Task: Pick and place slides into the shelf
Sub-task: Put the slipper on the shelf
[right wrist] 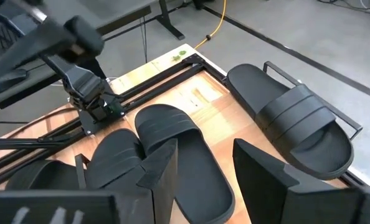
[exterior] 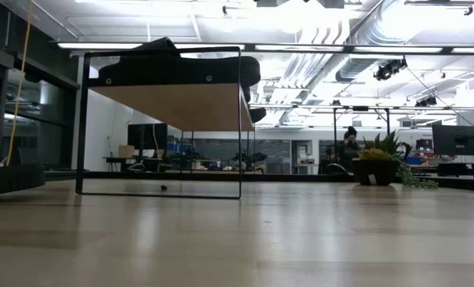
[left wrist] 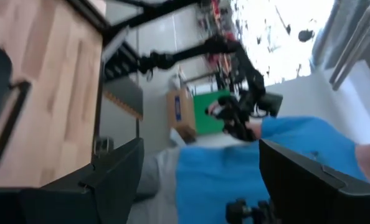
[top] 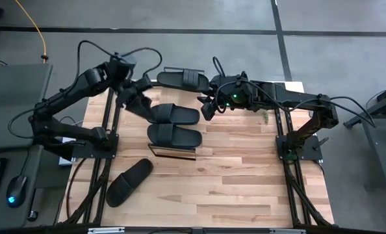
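Right gripper [top: 206, 112] hovers with its two dark fingers moderately apart and nothing between them, just beside the long light-wood shelf on its thin black metal frame [top: 172, 152]. Beside its fingertips lies the middle slide [right wrist: 179, 149], a matte black rubber slip-on with a wide ribbed strap. To either side of it on the same plank sit two matching ones, the end slide [right wrist: 297, 118] and the front slide [top: 173, 135].

The closest risk, as I judge it, is a fingertip catching the middle slide's raised strap. A drag there could skew the slide or push it over the plank's edge, since the plank looks hardly wider than a sole is long.

Across the shelf from this hand, the left gripper [top: 129, 97] hangs with its jaws partly open and empty. The two arms are near each other, so a move over the shelf by both at once could bring them into contact.

Farthest from the right hand, well apart from the shelf, the loose slide [top: 129, 181] lies slantwise on the slatted wooden tabletop [top: 245, 169]. It must be turned crosswise to fit, and free plank looks scarce. Set down crooked, it could crowd a neighbour or overhang and tip off.
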{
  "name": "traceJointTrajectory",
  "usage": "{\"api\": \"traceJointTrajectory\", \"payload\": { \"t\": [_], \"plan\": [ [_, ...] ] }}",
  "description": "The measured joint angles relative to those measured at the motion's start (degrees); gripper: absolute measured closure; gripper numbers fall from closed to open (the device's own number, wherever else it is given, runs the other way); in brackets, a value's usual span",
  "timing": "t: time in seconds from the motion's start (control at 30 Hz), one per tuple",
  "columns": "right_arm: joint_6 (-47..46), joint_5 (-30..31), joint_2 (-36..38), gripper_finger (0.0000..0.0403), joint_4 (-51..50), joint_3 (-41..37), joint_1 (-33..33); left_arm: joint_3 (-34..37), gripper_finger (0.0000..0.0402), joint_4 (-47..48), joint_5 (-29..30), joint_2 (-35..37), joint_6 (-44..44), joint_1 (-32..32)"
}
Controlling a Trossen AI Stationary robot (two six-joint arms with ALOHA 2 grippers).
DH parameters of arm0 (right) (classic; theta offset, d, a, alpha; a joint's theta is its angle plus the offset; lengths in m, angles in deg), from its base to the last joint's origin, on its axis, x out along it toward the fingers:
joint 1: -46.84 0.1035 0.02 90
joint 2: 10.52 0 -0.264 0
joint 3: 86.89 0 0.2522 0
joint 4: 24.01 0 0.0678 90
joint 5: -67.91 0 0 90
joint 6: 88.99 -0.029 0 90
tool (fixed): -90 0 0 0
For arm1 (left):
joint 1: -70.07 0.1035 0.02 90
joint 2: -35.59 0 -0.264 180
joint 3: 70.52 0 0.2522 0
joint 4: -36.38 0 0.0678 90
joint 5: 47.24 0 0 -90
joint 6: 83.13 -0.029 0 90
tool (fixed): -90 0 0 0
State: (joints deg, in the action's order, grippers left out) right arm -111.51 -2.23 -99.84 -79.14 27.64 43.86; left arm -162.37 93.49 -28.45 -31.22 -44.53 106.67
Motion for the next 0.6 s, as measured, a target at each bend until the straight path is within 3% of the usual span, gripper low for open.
{"api": "traceJointTrajectory", "payload": {
  "t": [0.27,0.6],
  "plan": [
    [-2.1,-1.0,0.0,0.0256,0.0,0.0,0.0,0.0,0.0103,17.9,3.7,0.0,-10.6,-6.1],
    [-2.0,-1.0,0.0,0.0256,0.0,0.0,0.0,0.0,0.0103,39.8,22.3,0.0,-24.1,-11.5]
  ]
}}
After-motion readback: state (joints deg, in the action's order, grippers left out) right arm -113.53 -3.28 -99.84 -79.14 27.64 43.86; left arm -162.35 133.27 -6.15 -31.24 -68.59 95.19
